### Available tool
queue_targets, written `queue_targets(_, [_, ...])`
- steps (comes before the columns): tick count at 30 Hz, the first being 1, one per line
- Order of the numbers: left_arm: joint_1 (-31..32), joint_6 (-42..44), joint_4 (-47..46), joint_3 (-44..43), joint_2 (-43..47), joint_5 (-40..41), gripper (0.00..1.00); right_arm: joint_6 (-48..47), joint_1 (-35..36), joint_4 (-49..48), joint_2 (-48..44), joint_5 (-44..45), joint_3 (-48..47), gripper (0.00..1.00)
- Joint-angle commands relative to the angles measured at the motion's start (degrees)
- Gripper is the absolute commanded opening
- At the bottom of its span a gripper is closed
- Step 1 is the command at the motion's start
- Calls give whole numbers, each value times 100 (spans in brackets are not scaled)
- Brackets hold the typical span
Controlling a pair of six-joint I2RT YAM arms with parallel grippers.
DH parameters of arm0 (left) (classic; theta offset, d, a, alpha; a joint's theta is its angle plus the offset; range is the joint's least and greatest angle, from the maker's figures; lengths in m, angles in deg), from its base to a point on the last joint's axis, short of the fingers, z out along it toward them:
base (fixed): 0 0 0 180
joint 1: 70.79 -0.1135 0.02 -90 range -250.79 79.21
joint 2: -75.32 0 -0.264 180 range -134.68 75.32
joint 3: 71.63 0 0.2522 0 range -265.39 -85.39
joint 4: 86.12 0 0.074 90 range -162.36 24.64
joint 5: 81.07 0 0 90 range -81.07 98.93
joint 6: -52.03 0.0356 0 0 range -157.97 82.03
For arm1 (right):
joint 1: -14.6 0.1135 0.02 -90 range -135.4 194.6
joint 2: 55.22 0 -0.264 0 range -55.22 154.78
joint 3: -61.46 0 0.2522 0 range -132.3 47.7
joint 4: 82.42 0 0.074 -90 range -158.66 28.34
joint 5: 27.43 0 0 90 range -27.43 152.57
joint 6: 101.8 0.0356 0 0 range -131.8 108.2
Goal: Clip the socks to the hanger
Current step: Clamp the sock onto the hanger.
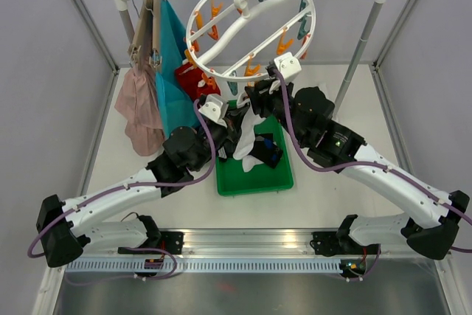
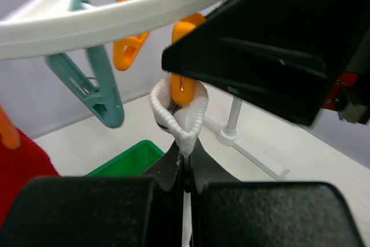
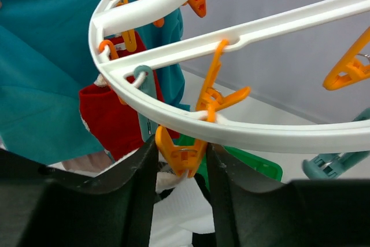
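Note:
The white round hanger [image 1: 228, 33] hangs from the rail with orange and teal clips. My left gripper [image 2: 186, 160] is shut on the white cuff of a sock [image 2: 185, 122] and holds it up under an orange clip [image 2: 184, 88]. My right gripper [image 3: 181, 154] has a finger on each side of that orange clip [image 3: 184, 153], just below the hanger's rim [image 3: 260, 134]. The clip's tip rests on the white sock cloth [image 3: 179, 212]. From above, both grippers [image 1: 247, 108] meet under the ring's lower edge. A red sock [image 1: 193, 79] hangs clipped at the ring's left. Dark socks [image 1: 265, 149] lie in the tray.
A green tray [image 1: 254, 178] sits on the table below the grippers. A teal cloth [image 1: 173, 57] and a pink garment [image 1: 140, 105] hang at the rail's left end. A teal clip [image 2: 95, 93] dangles left of the held sock. The rail's right post [image 1: 361, 49] stands nearby.

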Motion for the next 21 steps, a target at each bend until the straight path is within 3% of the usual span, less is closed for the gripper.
queue_targets(1, [46,-354,363,-434,119,498,2,324,31,279,-128,-95,-275,46])
queue_targets(7, [46,-601,909,-495,514,1421,2,781,31,737,-584,-192,-39,64])
queue_targets(14, [38,-636,1822,-793,769,2362,3,1027,31,1089,-1112,-105,480,67])
queue_targets(21, [37,-733,2508,-1154,849,3180,7,1080,31,1397,-990,54,989,67])
